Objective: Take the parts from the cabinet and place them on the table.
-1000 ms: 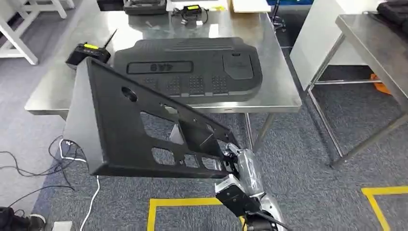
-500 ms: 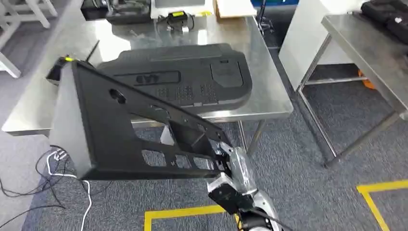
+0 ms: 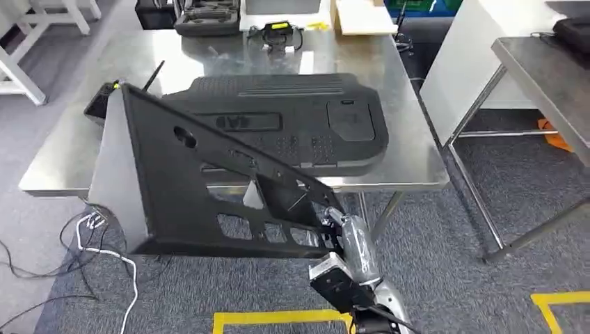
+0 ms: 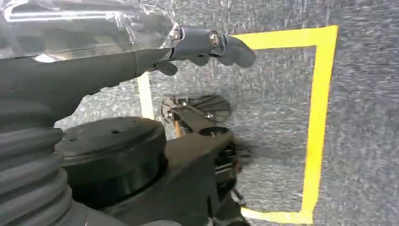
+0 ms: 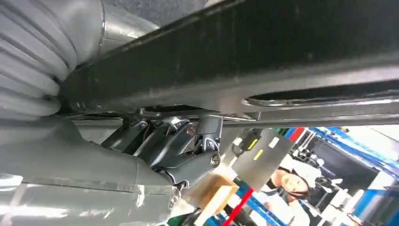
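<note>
A large black triangular panel (image 3: 188, 181) with several cut-outs hangs tilted in front of the steel table (image 3: 410, 160), its wide end to the left. My right hand (image 3: 332, 233) grips the panel's narrow lower right corner. In the right wrist view its fingers (image 5: 171, 141) clasp the panel's dark edge (image 5: 244, 61) from below. A second black moulded panel (image 3: 292, 122) lies flat on the table behind the held one. My left hand (image 4: 207, 44) hangs over the grey carpet, holding nothing, fingers loosely apart.
A black radio with an antenna (image 3: 104, 103) sits at the table's left edge, and cases (image 3: 209, 14) and a cardboard box (image 3: 362, 14) at its far edge. A second steel table (image 3: 549, 62) stands right. Cables (image 3: 83, 236) and yellow tape (image 3: 278, 320) lie on the floor. A person (image 5: 291, 181) stands nearby.
The camera has moved, so the table and floor sit differently in the picture. The black panel stays in my right hand at about the same tilt.
</note>
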